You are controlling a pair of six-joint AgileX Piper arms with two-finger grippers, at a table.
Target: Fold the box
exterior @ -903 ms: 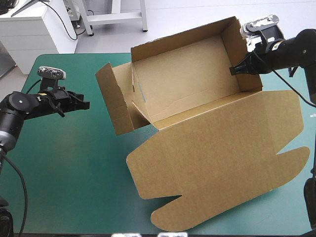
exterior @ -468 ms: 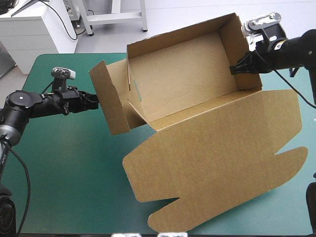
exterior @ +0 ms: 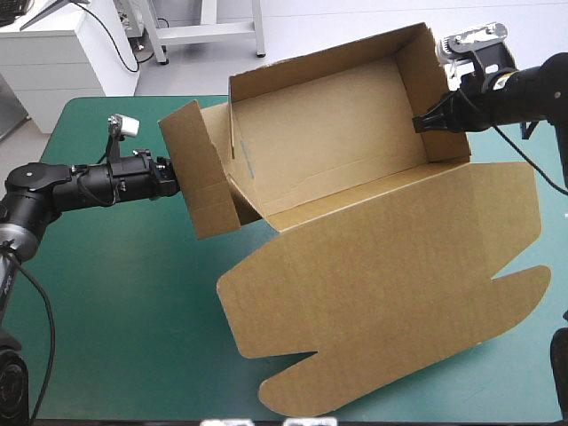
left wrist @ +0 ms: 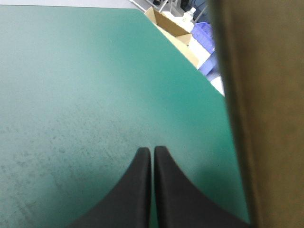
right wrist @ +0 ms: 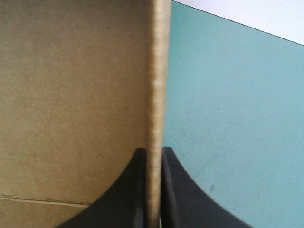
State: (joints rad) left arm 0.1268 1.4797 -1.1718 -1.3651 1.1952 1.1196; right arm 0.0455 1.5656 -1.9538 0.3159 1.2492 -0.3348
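Box: the brown box (exterior: 355, 169) is found in the upper middle of the high view, walls raised, its lid (exterior: 382, 302) laid flat toward the lower right.
Right fingers: the right gripper (exterior: 419, 125) is pinched tight on the right end wall (exterior: 430, 80), likely so the box is held steady.
Left fingers: the left gripper (exterior: 171, 176) is pressed together with nothing held. Its tip is set by the left flap (exterior: 200, 169), probably to push it in.
Around: only bare teal-green surface (exterior: 106, 302) is seen, and the flap's way looks open.
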